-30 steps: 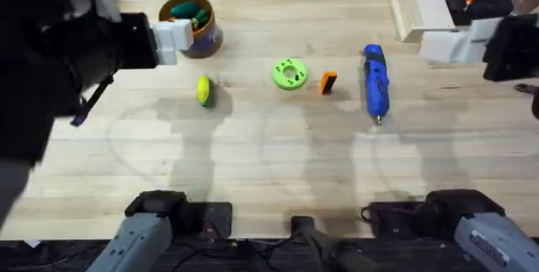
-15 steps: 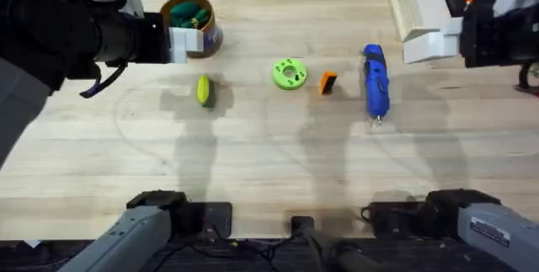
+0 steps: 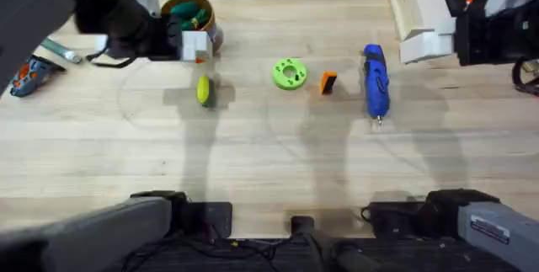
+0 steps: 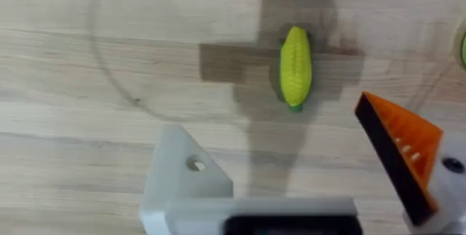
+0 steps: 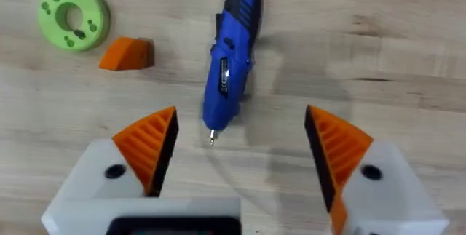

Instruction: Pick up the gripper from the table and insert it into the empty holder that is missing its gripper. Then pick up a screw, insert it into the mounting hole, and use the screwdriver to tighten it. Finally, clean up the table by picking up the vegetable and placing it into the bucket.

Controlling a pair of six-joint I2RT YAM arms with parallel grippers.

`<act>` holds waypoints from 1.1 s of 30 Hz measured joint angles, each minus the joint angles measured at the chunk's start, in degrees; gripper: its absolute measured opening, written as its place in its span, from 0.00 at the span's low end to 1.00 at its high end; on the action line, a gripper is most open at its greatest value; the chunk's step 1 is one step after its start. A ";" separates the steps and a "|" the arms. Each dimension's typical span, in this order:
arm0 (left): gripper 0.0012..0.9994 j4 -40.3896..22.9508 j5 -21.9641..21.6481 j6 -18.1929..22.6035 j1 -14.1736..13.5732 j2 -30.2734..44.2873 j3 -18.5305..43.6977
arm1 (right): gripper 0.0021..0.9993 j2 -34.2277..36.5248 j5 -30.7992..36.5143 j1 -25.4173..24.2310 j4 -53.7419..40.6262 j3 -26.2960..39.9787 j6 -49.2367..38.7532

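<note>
On the table the screwdriver (image 3: 328, 82) lies unpicked — step one; right gripper (image 5: 237, 151), fingers spread, must reach it.

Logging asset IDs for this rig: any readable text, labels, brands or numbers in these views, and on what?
None can be read.
The screwdriver has a small pale label patch on its blue body: too small to read.
The arm base at lower right carries a white sticker: blurred.
The green disc has only holes, no text.

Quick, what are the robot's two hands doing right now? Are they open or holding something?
Left gripper: open, holding nothing; one white holder lacks its orange finger.
Right gripper: open, holding nothing, above the screwdriver.
</note>
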 joint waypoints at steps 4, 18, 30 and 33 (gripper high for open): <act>0.99 0.07 3.09 -1.89 0.00 6.44 0.46 | 0.99 0.00 0.00 0.00 0.06 0.00 0.00; 0.96 5.84 4.87 -3.23 0.00 23.85 0.46 | 0.99 0.00 0.00 0.00 0.07 0.00 0.00; 0.90 5.59 5.43 -3.21 0.00 27.18 0.48 | 0.99 0.00 0.00 0.00 0.07 0.00 0.00; 0.85 5.60 5.90 -3.21 0.00 27.23 0.48 | 0.99 0.00 0.00 0.00 0.07 0.00 0.00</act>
